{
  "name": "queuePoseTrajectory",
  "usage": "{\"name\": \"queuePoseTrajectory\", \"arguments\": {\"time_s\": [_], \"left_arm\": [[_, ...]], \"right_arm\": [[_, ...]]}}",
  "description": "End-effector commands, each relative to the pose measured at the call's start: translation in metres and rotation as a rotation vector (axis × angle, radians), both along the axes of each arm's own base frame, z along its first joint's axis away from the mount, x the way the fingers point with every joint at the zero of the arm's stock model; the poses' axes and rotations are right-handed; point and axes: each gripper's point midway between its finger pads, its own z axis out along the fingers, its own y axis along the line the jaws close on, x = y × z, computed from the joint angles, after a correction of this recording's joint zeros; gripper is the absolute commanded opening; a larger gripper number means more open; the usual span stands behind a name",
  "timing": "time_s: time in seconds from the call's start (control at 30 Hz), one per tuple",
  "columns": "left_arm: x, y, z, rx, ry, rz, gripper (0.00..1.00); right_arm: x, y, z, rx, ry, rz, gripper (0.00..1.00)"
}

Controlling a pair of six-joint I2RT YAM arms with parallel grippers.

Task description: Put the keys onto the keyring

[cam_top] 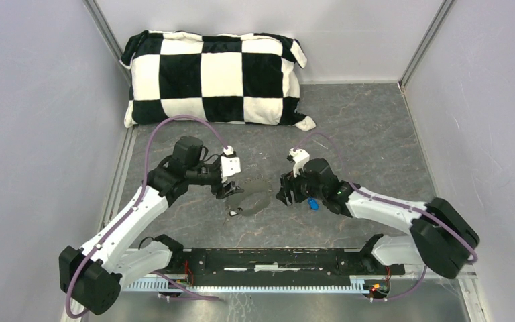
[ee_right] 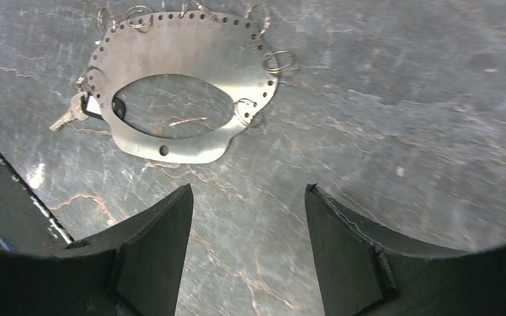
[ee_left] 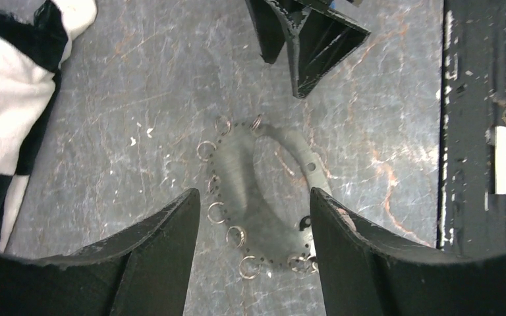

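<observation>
The keyring (ee_right: 178, 52) is a flat silvery plate with an oval hole and several small split rings round its edge. It lies flat on the table (cam_top: 375, 134) between the two arms. A key with a black, pale-centred head (ee_right: 84, 106) hangs at its left edge in the right wrist view. The blue-headed key (cam_top: 313, 204) lies on the table beside the right arm. My left gripper (ee_left: 253, 192) hovers open over the keyring (ee_left: 234, 178), holding nothing. Just short of the plate, my right gripper (ee_right: 248, 187) is open and empty.
A black-and-white checked cushion (cam_top: 214, 77) lies against the back wall. Grey walls close in the left, right and back sides. A black rail (cam_top: 275, 258) with the arm bases runs along the near edge. The right gripper's fingers (ee_left: 303, 39) show at the top of the left wrist view.
</observation>
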Motion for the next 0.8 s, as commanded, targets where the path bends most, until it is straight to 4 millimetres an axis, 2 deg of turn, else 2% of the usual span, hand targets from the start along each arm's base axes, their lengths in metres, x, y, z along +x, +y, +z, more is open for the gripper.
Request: {"name": "queuePoseTrajectory", "arguments": {"time_s": [0.0,0.07,0.2,0.37,0.5,0.6,0.77], "left_arm": [[0.009,0.012,-0.010,0.029,-0.037,-0.010,0.69],[0.008,0.012,-0.006,0.015,-0.008,-0.017,0.69],[0.003,0.013,0.000,-0.001,0.013,-0.034,0.68],[0.000,0.012,0.004,-0.020,0.019,-0.039,0.68],[-0.002,0.011,0.009,-0.035,0.025,-0.039,0.70],[-0.002,0.011,0.013,-0.045,0.025,-0.039,0.81],[-0.001,0.011,0.015,-0.048,0.025,-0.030,0.83]], "right_arm": [[0.011,0.038,0.019,0.148,-0.031,0.076,0.68],[0.016,0.042,0.014,0.107,-0.088,0.136,0.67],[0.032,0.031,0.001,-0.036,-0.233,0.197,0.67],[0.039,0.032,0.001,-0.087,-0.388,0.301,0.66],[0.040,0.040,-0.011,-0.119,-0.404,0.376,0.61],[0.040,0.043,-0.019,-0.128,-0.404,0.415,0.53],[0.039,0.047,-0.024,-0.124,-0.402,0.439,0.50]]}}
